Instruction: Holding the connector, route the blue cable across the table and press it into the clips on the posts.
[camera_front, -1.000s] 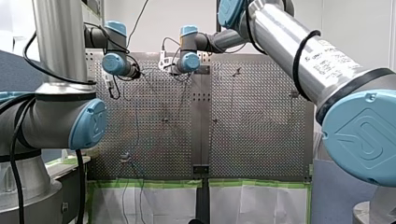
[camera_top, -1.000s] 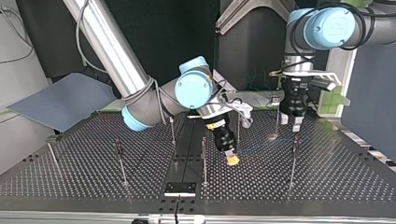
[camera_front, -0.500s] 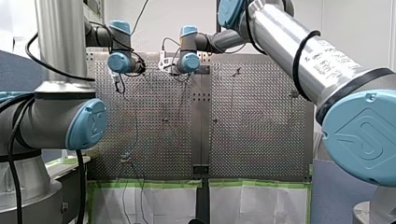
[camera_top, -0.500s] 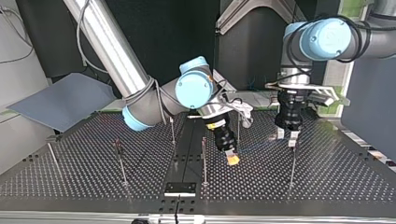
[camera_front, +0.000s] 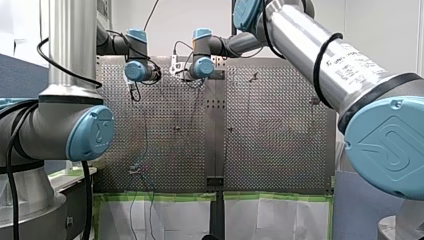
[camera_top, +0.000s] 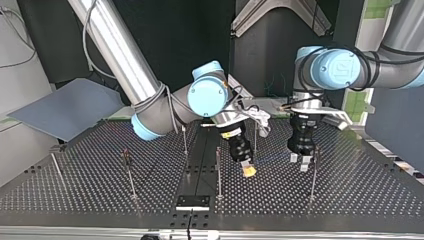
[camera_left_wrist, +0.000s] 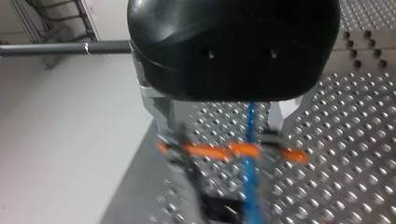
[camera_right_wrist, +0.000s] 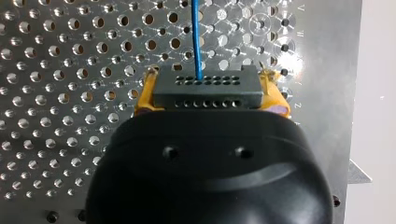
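My right gripper (camera_top: 246, 169) reaches down near the middle of the perforated table (camera_top: 350, 195) in the top view, tilted toward the camera. It is closed on the connector (camera_right_wrist: 205, 89), a dark block with rows of small holes. The right wrist view shows the block clamped by its two ends between the yellow pads (camera_right_wrist: 145, 95). The blue cable (camera_right_wrist: 197, 37) leaves the top face of the block and runs straight ahead of the gripper over the table. My left gripper (camera_top: 300, 163) hangs upright just above the table, at the right of the other gripper in the top view and apart from it. A thin post (camera_top: 313, 175) stands just beside it. In the left wrist view its metal fingers (camera_left_wrist: 281, 119) stand well apart and the cable runs down between them, nearer to one finger than the other. I cannot tell whether either finger touches the cable. A blurred orange strip (camera_left_wrist: 219, 150) lies across the fingertips, and I cannot tell what it is. More thin posts stand apart from each other over the table.
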